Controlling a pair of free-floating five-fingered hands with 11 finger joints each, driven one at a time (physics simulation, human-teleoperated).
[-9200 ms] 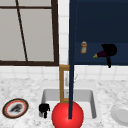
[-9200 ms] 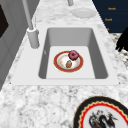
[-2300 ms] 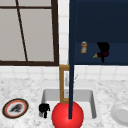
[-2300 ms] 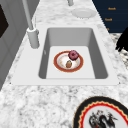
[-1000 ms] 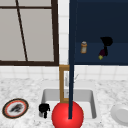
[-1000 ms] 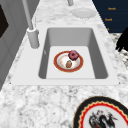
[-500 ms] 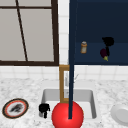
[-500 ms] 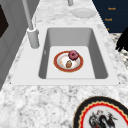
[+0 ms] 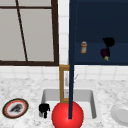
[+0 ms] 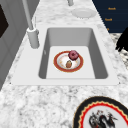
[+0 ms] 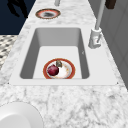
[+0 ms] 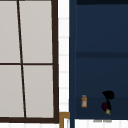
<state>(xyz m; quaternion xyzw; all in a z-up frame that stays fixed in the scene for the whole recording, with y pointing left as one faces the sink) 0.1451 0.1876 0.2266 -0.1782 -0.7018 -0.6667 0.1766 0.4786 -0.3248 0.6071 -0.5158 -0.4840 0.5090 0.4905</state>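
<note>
My right hand (image 9: 108, 42) is up inside the open dark blue cabinet (image 9: 100, 22), shut on a dark purple vegetable (image 9: 104, 53) that hangs below it with a yellow-green tip, just over the bottom shelf. In the upper view the right hand (image 12: 108, 95) and the vegetable (image 12: 105, 107) stand to the right of a small orange bottle (image 12: 84, 101). My left hand (image 9: 44, 109) floats idle at the sink's front left corner with its fingers relaxed. It also appears as a left hand (image 11: 17, 7) by the counter's front edge.
In the sink (image 10: 98, 55) lies a red-rimmed plate (image 10: 55, 62) holding a dark red fruit (image 10: 73, 55) and a small brown piece (image 10: 68, 64). A faucet (image 10: 32, 37) stands behind. A patterned plate (image 9: 15, 108) lies left, a white plate (image 9: 121, 113) right. The cabinet door's edge (image 9: 72, 75) hangs over the sink.
Since the oldest frame my right hand has turned and risen a little in the cabinet, the purple vegetable now hanging under it. Over the last second almost nothing has moved. The left hand is still.
</note>
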